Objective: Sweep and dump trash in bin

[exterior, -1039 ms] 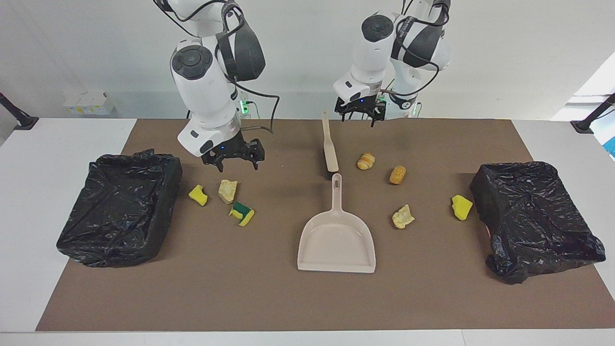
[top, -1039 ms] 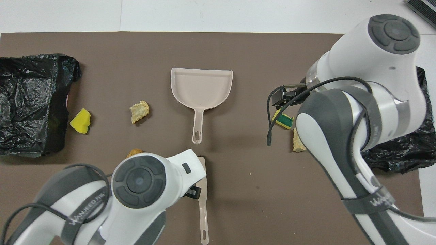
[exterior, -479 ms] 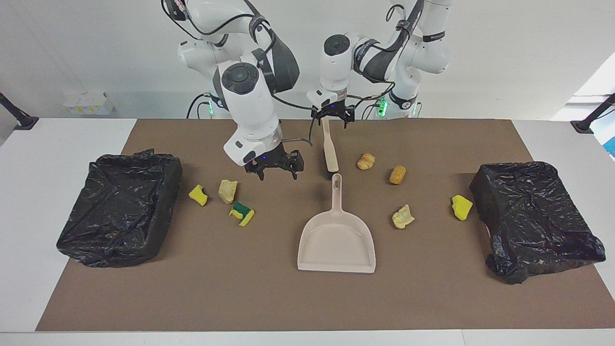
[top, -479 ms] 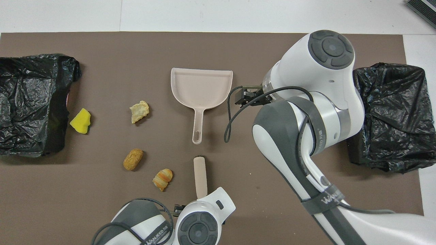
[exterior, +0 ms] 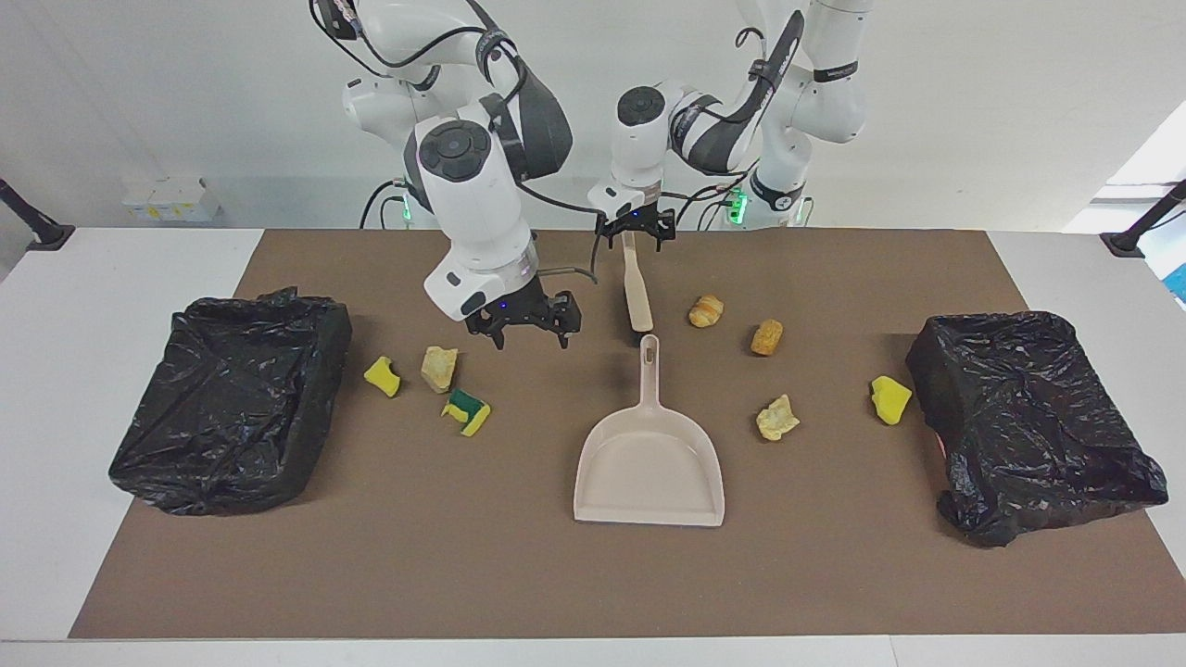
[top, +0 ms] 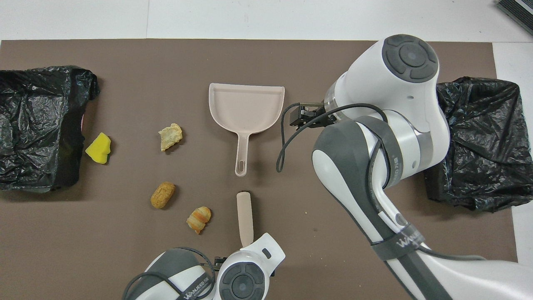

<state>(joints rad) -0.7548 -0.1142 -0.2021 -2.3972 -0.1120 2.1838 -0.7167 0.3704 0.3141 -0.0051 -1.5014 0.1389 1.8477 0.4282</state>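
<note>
Two tools must be picked up first. The brush (exterior: 636,289) lies just past the dustpan (exterior: 650,459) handle, at 12 o'clock from it. The left gripper (exterior: 634,233) hangs over the thin end of the brush with fingers spread wide, holding nothing. It should be lowered straight down so the handle sits between both fingers, then squeezed. The right gripper (exterior: 525,321) hangs spread and bare above the mat (exterior: 519,574). Seven scraps of trash (exterior: 438,368) lie untouched: three at 10 o'clock from the dustpan, four between 1 and 3 o'clock.

Bright, even overhead light; soft shadows, sharp focus throughout.
</note>
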